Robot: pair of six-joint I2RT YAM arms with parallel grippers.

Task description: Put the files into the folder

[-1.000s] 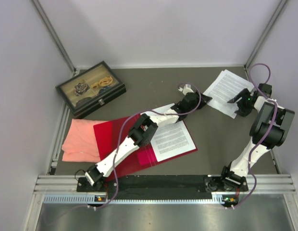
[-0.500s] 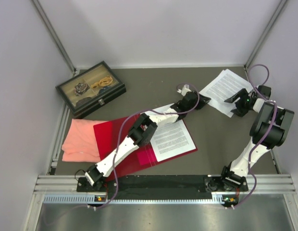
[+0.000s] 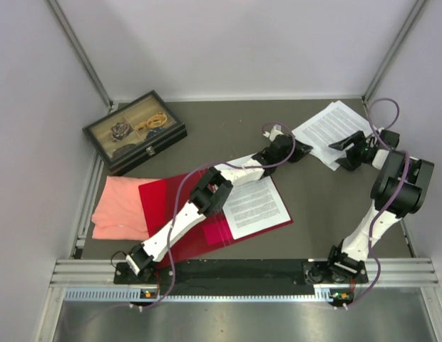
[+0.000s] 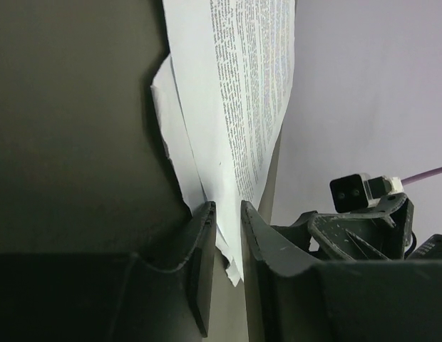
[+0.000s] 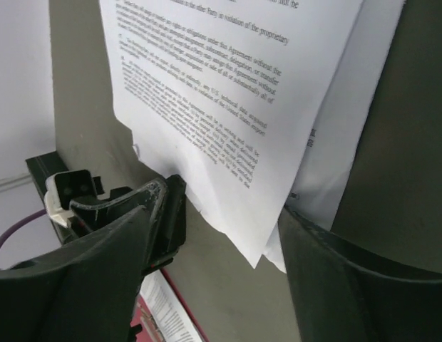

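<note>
Left wrist view: the left gripper (image 4: pixel 227 214) pinches a corner of the loose printed sheets (image 4: pixel 239 85). Right wrist view: the right gripper (image 5: pixel 232 208) gapes around their edge. Only the overhead view shows the red folder (image 3: pixel 160 199), lying open and well apart from them.

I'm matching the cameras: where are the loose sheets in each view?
Top: sheets at far right.
Left wrist: upper centre, a corner between the left fingers.
Right wrist: upper half, above the open right fingers.
Landmark: the left gripper, also left in the right wrist view.
</note>
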